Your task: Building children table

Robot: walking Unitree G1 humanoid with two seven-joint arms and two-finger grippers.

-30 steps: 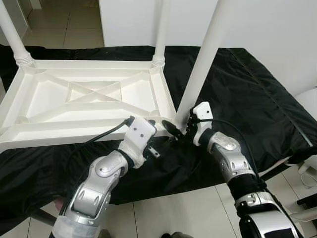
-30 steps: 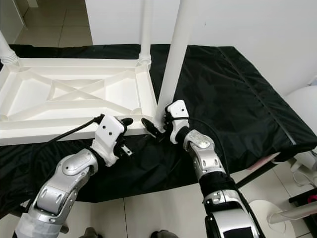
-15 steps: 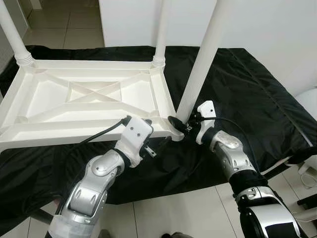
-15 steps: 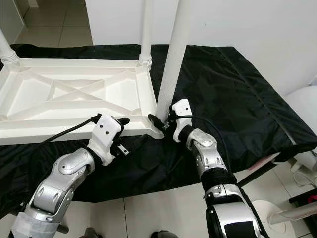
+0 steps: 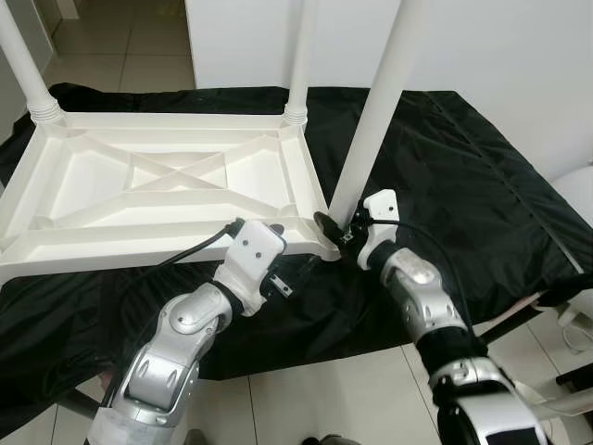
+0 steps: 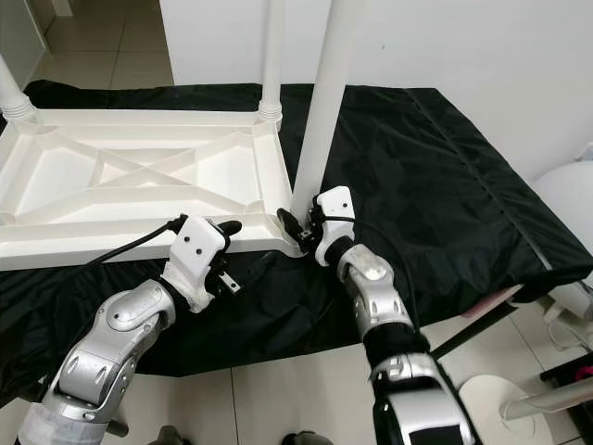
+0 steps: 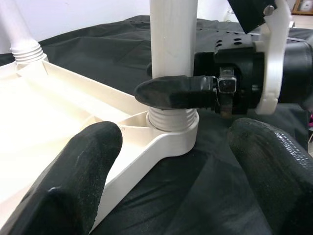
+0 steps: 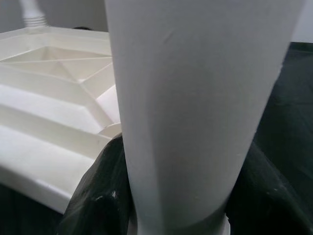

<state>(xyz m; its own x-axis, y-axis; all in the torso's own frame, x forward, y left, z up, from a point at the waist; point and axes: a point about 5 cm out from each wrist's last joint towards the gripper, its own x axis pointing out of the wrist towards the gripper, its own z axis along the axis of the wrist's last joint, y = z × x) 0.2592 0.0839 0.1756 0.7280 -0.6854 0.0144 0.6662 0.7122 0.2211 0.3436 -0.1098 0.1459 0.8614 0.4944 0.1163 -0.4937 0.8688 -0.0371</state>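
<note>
A white children's table lies upside down on a black cloth. Legs stand in its far left corner and far right corner. A third leg rises from the near right corner socket. My right gripper is shut on that leg's base, with one finger across the front and black pads on both sides. My left gripper is open just left of that corner, its fingertips wide apart with the table's front rim between them.
The cloth-covered surface ends at a front edge above the tiled floor. A white wall runs behind on the right, and a white rounded object sits at the far right.
My right gripper has turned a little around the leg's base and its forearm has swung to the left. The left arm has hardly moved.
</note>
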